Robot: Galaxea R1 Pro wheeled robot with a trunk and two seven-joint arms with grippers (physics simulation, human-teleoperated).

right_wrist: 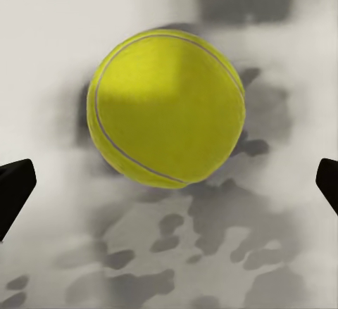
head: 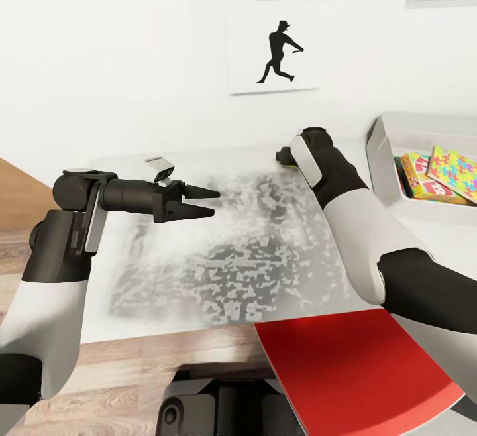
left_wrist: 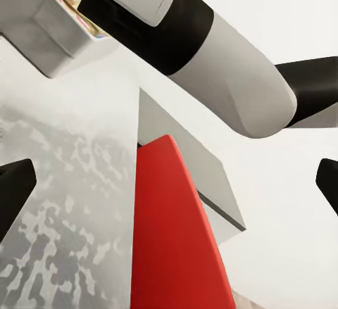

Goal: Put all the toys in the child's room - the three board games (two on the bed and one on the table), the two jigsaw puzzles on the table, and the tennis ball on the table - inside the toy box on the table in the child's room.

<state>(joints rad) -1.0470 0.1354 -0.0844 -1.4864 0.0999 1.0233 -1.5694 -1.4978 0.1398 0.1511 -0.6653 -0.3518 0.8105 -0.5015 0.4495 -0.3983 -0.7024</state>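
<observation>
Mottled table (head: 218, 277) — right pincer (right_wrist: 169, 186) spread above tennis ball (right_wrist: 166, 107).

My own right forearm (head: 331, 171) hides my right gripper in the head view. The toy box (head: 381, 151) at three o'clock is cut by the picture's edge, as are the puzzle (head: 454, 171) and game box (head: 424, 181) inside; their print is unreadable.

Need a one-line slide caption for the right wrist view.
Open right gripper poised over the tennis ball on the mottled table.
</observation>
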